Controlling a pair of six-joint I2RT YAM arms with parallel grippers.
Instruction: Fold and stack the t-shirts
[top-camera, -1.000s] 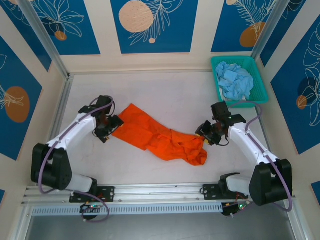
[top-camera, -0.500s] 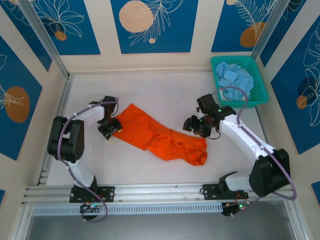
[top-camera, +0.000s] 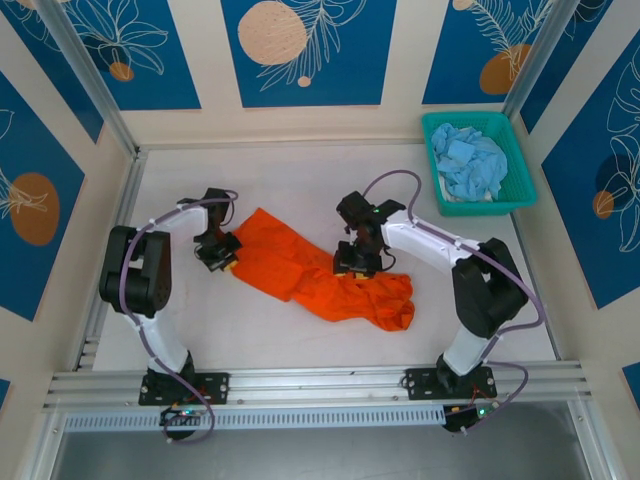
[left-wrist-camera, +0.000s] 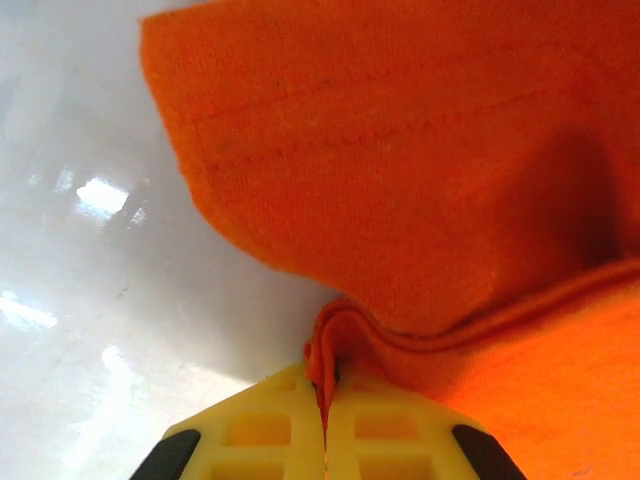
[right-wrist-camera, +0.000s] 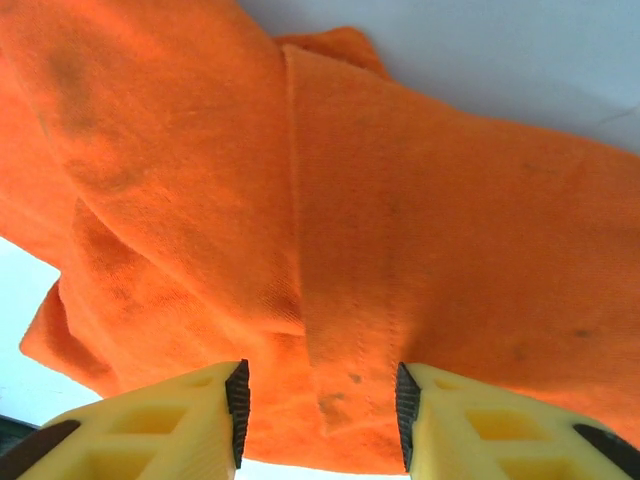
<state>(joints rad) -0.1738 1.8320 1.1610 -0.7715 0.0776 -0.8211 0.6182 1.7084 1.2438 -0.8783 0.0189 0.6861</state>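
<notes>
The bright orange t-shirt (top-camera: 320, 270) lies crumpled in a long diagonal strip across the middle of the table. My left gripper (top-camera: 226, 256) is shut on its upper left edge; the left wrist view shows a fold of orange cloth (left-wrist-camera: 330, 345) pinched between the yellow fingers. My right gripper (top-camera: 358, 262) hovers open over the shirt's middle, and the orange fabric (right-wrist-camera: 330, 230) spreads beneath the gap between its fingers (right-wrist-camera: 190, 415). Pale sky blue t-shirts (top-camera: 468, 162) sit bunched in the teal basket.
The teal mesh basket (top-camera: 515, 185) stands at the back right corner. Blue patterned walls enclose the white table (top-camera: 300, 180) on three sides, and a metal rail runs along the near edge.
My right gripper has swung left from the shirt's right end to above its middle. The left arm has folded in closer, and its gripper has just closed on the shirt's left edge.
</notes>
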